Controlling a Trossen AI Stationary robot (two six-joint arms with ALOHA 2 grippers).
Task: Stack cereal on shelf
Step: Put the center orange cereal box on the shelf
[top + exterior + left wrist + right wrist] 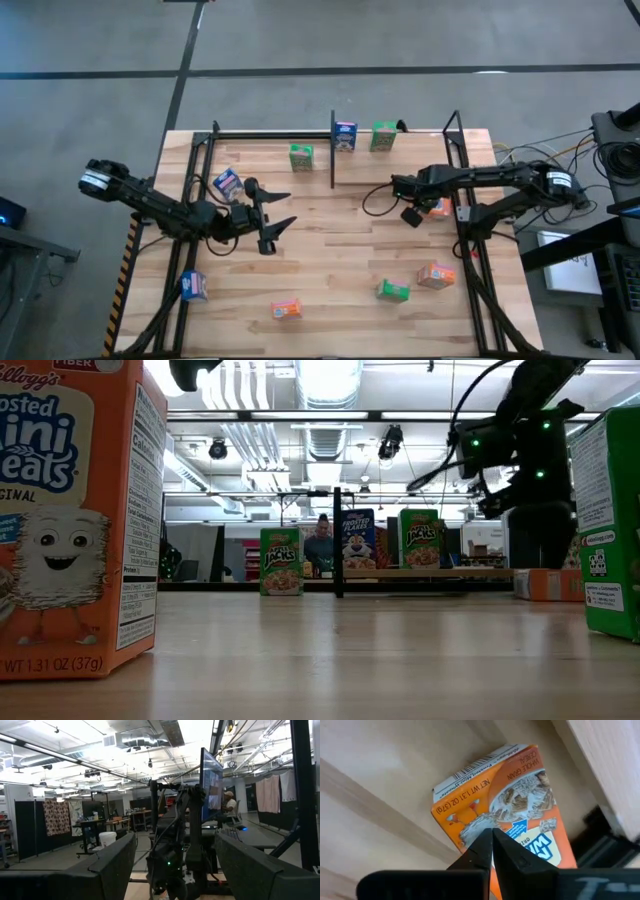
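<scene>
Wooden shelf (400, 133): held a blue box (345, 135) and a green box (383, 136).
Right gripper (491, 836): fingers pressed together, over an orange box (520, 820) lying beside the shelf's right post.
Left gripper (275, 210): spread, before the shelf.
Table (340, 260): loose boxes scattered.

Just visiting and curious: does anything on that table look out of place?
Yes. Only three cereal boxes stand by the shelf; the others lie scattered over the table, like the orange box lying flat under the right pincer.
</scene>
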